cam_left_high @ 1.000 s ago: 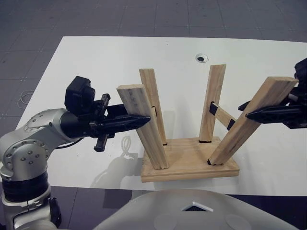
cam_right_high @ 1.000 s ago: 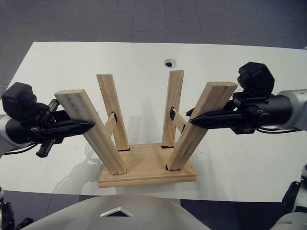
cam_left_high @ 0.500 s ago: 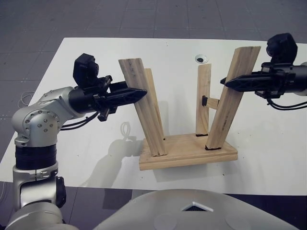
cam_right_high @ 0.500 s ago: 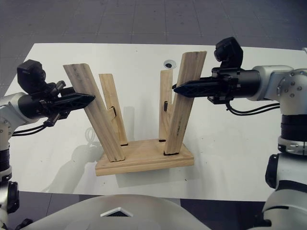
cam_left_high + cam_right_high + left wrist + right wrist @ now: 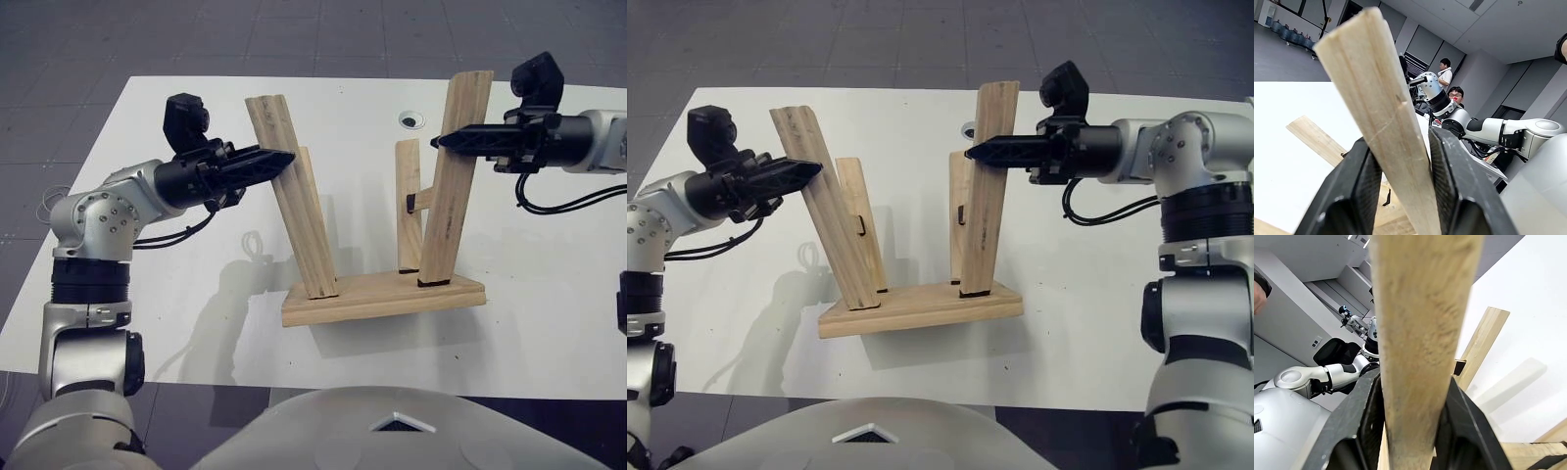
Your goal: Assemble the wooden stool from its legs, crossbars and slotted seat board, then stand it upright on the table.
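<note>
We see pale, unvarnished wood in the seat board (image 5: 382,297), matt, with plain grain showing. The near left leg (image 5: 294,206) and the near right leg (image 5: 453,176) are the same bare wood, and up close in the wrist views their faces look slightly rough and fibrous. The left gripper (image 5: 279,158) and the right gripper (image 5: 446,141) look like black plastic, and their fingers (image 5: 1352,196) carry a dull, smooth sheen. The table (image 5: 549,333) is white, smooth and matt.
</note>
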Robot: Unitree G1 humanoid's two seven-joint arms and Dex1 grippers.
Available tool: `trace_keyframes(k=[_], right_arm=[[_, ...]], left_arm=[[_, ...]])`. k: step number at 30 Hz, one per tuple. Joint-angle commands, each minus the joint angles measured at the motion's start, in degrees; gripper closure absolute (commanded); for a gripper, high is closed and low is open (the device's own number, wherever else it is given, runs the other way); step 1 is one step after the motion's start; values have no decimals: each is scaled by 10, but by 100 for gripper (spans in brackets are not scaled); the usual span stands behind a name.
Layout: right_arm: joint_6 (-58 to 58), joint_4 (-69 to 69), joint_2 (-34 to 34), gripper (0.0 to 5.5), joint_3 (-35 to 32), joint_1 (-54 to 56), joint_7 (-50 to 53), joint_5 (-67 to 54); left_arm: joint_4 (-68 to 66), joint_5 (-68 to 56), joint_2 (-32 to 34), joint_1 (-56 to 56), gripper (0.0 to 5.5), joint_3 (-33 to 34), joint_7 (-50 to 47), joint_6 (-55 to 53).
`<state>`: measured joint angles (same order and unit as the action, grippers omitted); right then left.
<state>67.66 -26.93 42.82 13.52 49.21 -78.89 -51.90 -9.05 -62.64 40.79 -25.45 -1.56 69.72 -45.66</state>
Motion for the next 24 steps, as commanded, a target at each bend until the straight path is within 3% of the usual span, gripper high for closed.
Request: trace_keyframes(k=[1, 4, 7, 12, 19, 24], right_arm=[[6, -49, -71, 432, 80, -11, 73, 110], [4, -104, -98, 432, 70, 14, 80, 117], [-7, -172, -127, 356, 58, 42, 68, 131], [-46, -253, -152, 277, 66, 64, 29, 198], [-80, -312, -139, 260, 50, 75, -14, 257], [-66, -336, -128, 260, -2, 88, -15, 250]], left_arm=[[-16, 119, -35, 14, 420, -102, 10, 4], [-40, 126, -45, 2, 420, -114, 12, 6], [-83, 134, -65, -22, 331, -118, 13, 5], [-138, 175, -84, -41, 258, -122, 33, -1], [-151, 169, -78, -43, 254, -58, 36, -21], [-148, 176, -74, -35, 254, -30, 37, -37]])
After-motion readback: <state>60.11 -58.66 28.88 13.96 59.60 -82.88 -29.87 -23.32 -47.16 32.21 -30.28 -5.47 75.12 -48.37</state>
